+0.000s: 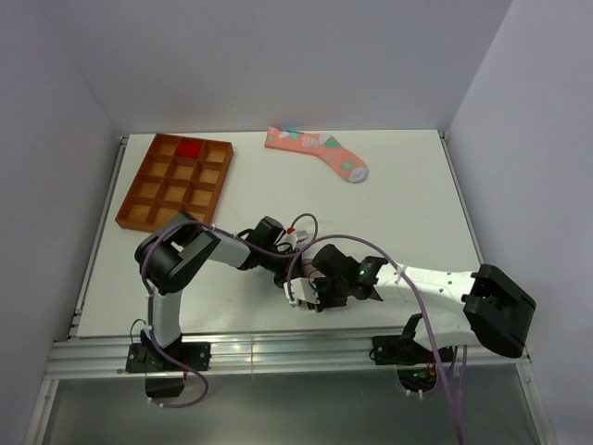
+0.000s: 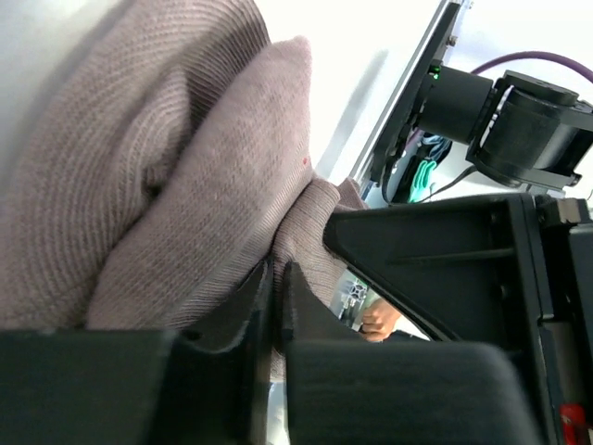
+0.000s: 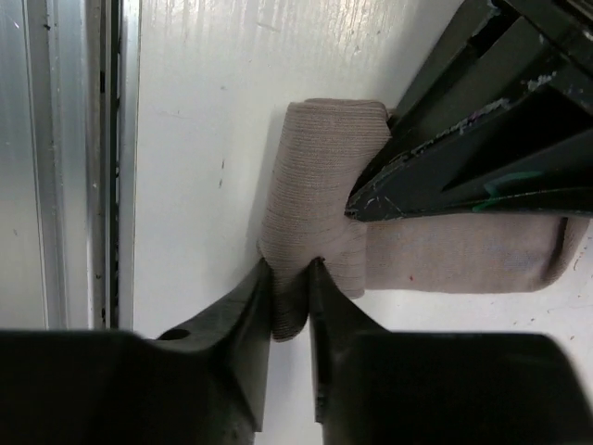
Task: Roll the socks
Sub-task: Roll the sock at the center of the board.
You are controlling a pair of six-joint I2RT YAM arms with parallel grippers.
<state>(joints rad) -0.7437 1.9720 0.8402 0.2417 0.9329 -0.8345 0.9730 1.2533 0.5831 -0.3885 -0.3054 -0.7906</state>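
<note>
Grey-brown sock point(image 3: 324, 185), partly rolled, caught between both claws. Right claw point(image 3: 290, 278): jaws narrow, pinching a fold at the roll's edge. Left claw point(image 2: 276, 278): jaws almost together, nipping fabric at its tips. Salmon-pink sock point(image 1: 315, 151): far beyond both claws. Red sock point(image 1: 189, 148): far beyond the left claw, in the tray point(image 1: 139, 209).

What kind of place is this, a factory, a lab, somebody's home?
Probably a robotics lab test bench: a left arm and right arm bolted to a metal rail at the edge of a white table, plain walls boxing it in, and props like a pink sock and a compartment tray.
</note>
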